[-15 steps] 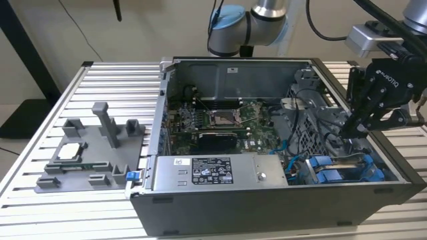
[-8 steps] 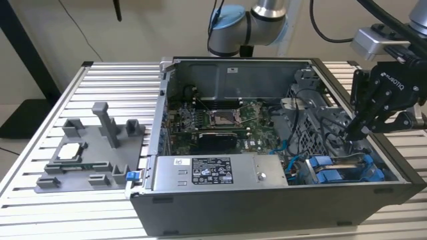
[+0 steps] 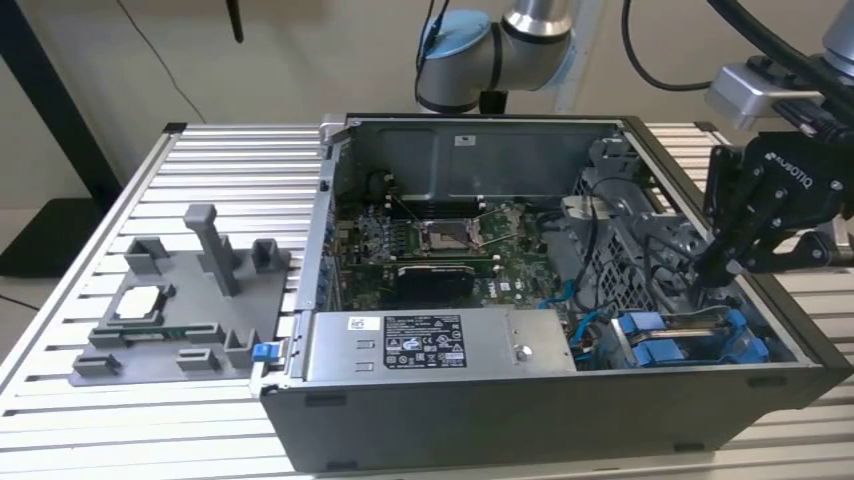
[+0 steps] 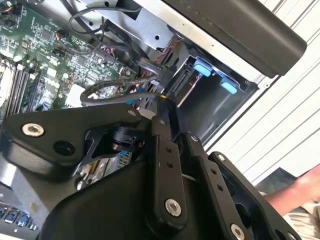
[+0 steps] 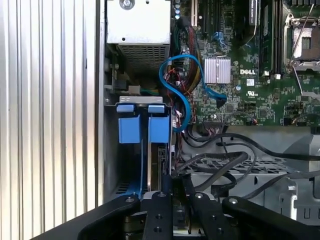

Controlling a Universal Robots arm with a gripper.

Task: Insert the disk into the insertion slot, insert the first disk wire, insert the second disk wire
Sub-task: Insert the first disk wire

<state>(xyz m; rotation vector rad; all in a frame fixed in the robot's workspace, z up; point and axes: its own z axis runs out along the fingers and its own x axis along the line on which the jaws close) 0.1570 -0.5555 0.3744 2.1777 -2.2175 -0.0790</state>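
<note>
Where the open dark-grey computer case (image 3: 534,425) rests on the slatted aluminium table (image 3: 227,170), the black two-finger gripper (image 3: 714,268) reaches down into the case's corner at the exterior view's right. There it is at the rectangular grey metal insertion slot (image 5: 134,100) with its blue plastic tabs. Its fingers (image 5: 160,210) are drawn close together at the tips; whether anything is pinched between them I cannot tell. The flat disk (image 5: 161,157), framed by a bright blue plastic carrier, stands on edge inside the slot, just beside the gripper's tip. A looping blue cable (image 5: 175,85) lies between the slot and the green motherboard (image 5: 250,95), and black cables (image 5: 225,165) run close by the fingers. The large grey metal box with a black-and-white sticker (image 3: 427,345) sits near the slot, toward the exterior view's left.
</note>
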